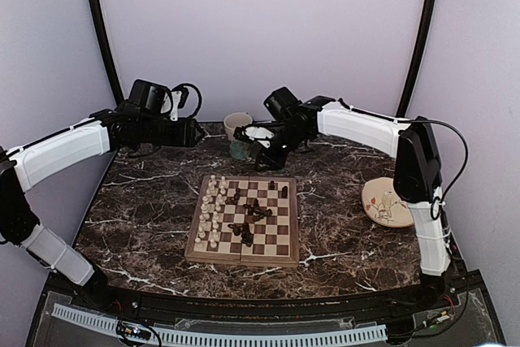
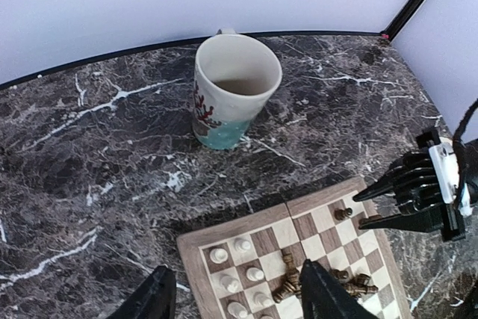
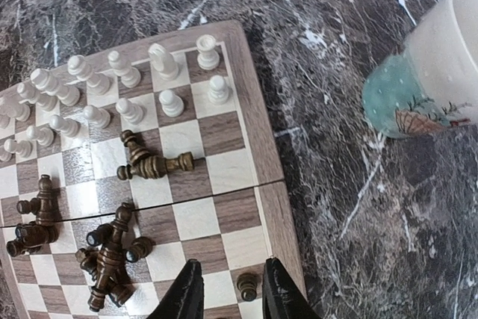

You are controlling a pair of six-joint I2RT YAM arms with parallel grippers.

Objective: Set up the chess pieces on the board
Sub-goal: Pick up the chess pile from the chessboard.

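The board [image 1: 242, 257] lies mid-table. Cream-white pieces [image 1: 212, 209] stand in two rows along its left side. Dark pieces [image 1: 249, 219] lie toppled in heaps at its middle. My right gripper [image 3: 233, 296] is open over the board's far edge [image 3: 254, 110], with one upright dark pawn [image 3: 247, 286] below its fingers, ungripped. It also shows in the top view [image 1: 257, 152]. My left gripper [image 2: 239, 300] is partly open and empty above the board's far left corner [image 2: 224, 233], over white pieces [image 2: 231, 267]. Toppled dark pieces [image 3: 149, 163] show in the right wrist view.
A cream mug [image 1: 236, 129] with a teal base stands behind the board, between the two grippers; it also shows in the left wrist view [image 2: 231, 91]. A round cream plate [image 1: 382, 209] lies at the right. The right arm's gripper [image 2: 388, 203] shows in the left wrist view.
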